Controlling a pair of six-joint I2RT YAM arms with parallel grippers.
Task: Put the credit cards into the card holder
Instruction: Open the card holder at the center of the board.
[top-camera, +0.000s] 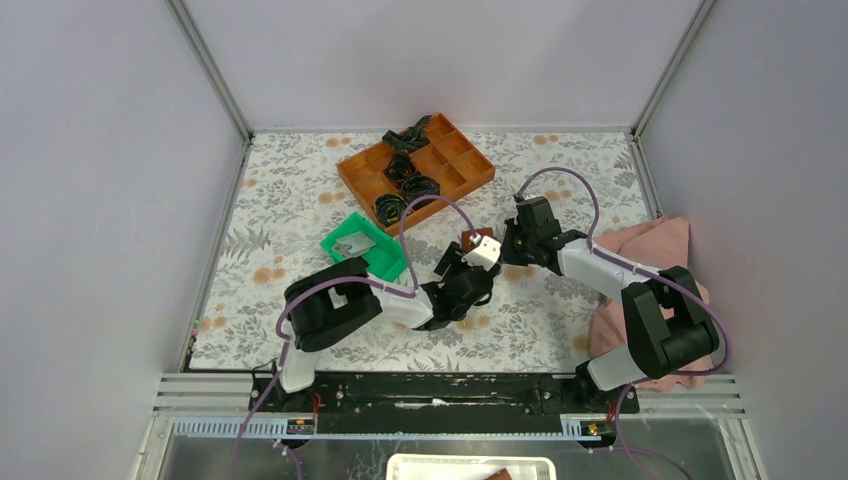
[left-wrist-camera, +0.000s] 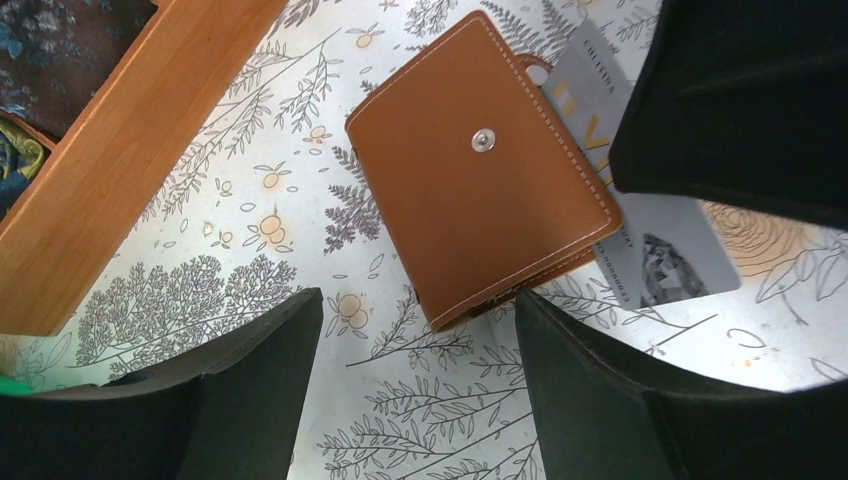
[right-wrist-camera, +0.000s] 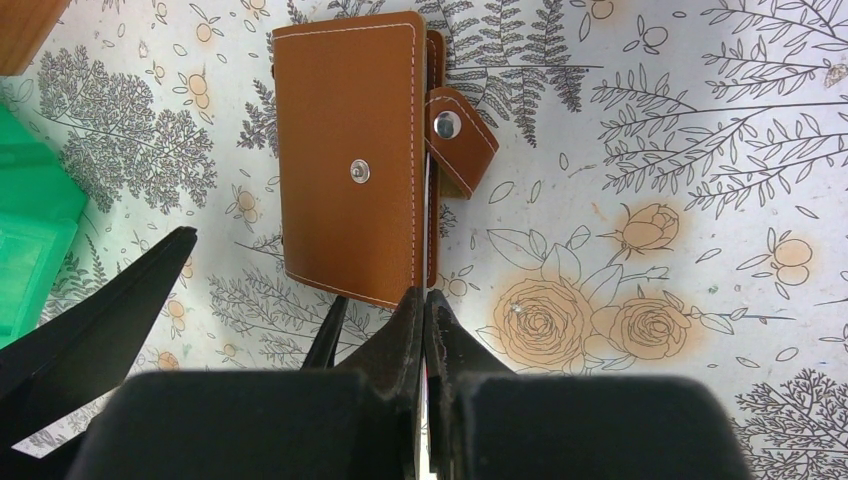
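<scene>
The brown card holder (left-wrist-camera: 480, 170) lies closed on the floral cloth, snap tab (right-wrist-camera: 460, 135) undone; it also shows in the top view (top-camera: 481, 238). My right gripper (right-wrist-camera: 424, 300) is shut on a greyish credit card (left-wrist-camera: 650, 255), held edge-on. The card's far end sits at the holder's open edge, behind its cover; I cannot tell whether it is in a pocket. My left gripper (left-wrist-camera: 420, 345) is open and empty just before the holder's near corner, and its fingers (right-wrist-camera: 100, 310) appear in the right wrist view. Something grey and flat (top-camera: 352, 243) lies in the green tray.
A green plastic tray (top-camera: 385, 262) sits left of the holder. An orange compartment tray (top-camera: 460, 165) with black coiled items stands behind, its wall (left-wrist-camera: 130, 140) close to my left gripper. A pink cloth (top-camera: 650, 250) lies at the right edge.
</scene>
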